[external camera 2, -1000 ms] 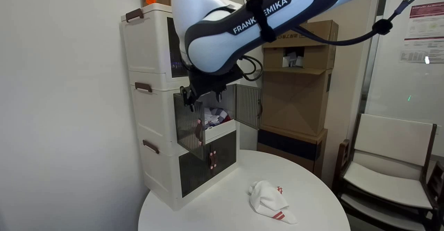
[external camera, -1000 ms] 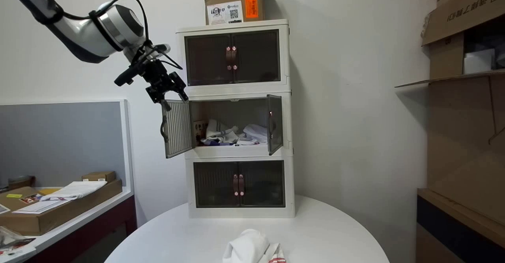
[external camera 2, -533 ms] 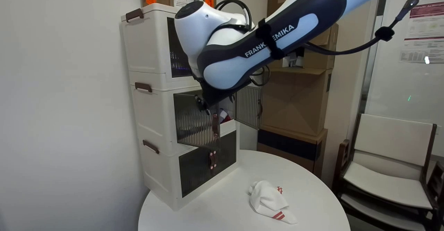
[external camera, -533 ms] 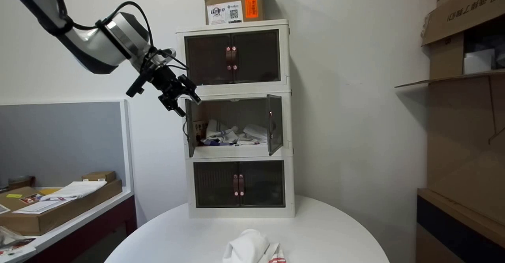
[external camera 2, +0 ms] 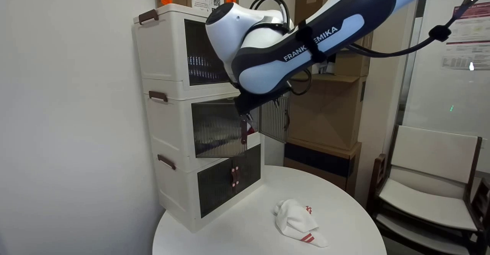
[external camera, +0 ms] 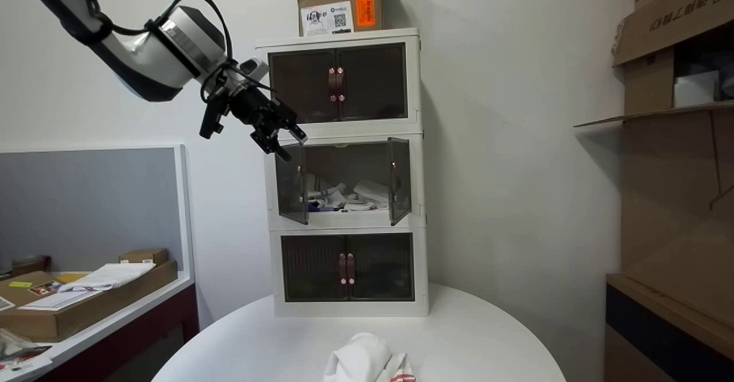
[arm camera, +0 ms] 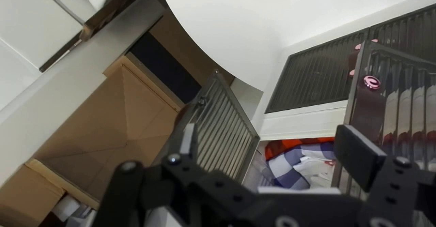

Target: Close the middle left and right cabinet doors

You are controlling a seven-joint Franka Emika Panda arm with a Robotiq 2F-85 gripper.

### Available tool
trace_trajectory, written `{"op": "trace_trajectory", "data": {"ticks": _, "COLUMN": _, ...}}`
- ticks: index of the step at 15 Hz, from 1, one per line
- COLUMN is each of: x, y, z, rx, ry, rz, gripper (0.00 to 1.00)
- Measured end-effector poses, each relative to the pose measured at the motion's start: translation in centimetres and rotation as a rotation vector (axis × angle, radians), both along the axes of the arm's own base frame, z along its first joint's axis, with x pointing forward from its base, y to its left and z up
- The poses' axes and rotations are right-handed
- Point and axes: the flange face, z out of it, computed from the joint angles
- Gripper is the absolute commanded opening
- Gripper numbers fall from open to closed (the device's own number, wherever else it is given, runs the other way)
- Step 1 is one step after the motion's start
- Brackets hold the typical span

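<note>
The middle left cabinet door [external camera: 292, 190] stands partly open, angled out from the white cabinet [external camera: 344, 221]. It also shows in the other views [external camera 2: 216, 128] [arm camera: 405, 101]. The middle right cabinet door [external camera: 401, 181] stands wider open, jutting outward, and also shows there [external camera 2: 273, 117] [arm camera: 228, 128]. My gripper [external camera: 294, 146] is open and empty at the upper part of the left door. In the wrist view its spread fingers [arm camera: 272, 145] have one finger over the left door's edge; I cannot tell whether it touches. The arm partly hides the gripper in an exterior view [external camera 2: 262, 110].
Cloths [external camera: 344, 195] lie inside the middle tier. The top doors [external camera: 338, 84] and bottom doors [external camera: 348, 267] are shut. A white cloth [external camera 2: 296, 222] lies on the round table [external camera 2: 245, 224]. Large cardboard boxes [external camera 2: 325, 113] stand beyond the right door. A box [external camera: 339, 14] sits atop the cabinet.
The left door has swung inward from wide open to partly open. My gripper has moved right along with it, dipping and then rising slightly. The right door has not moved.
</note>
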Motion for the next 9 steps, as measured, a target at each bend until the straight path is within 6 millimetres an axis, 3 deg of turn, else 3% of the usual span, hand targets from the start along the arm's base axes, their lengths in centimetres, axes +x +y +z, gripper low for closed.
{"op": "trace_trajectory", "data": {"ticks": 5, "x": 0.7, "y": -1.0, "z": 0.3, "rx": 0.085, "ry": -0.103, "rz": -0.042, "gripper": 1.0}}
{"op": "trace_trajectory", "data": {"ticks": 9, "x": 0.2, "y": 2.8, "z": -1.0, "rx": 0.246, "ry": -0.087, "rz": 0.104, "gripper": 1.0}}
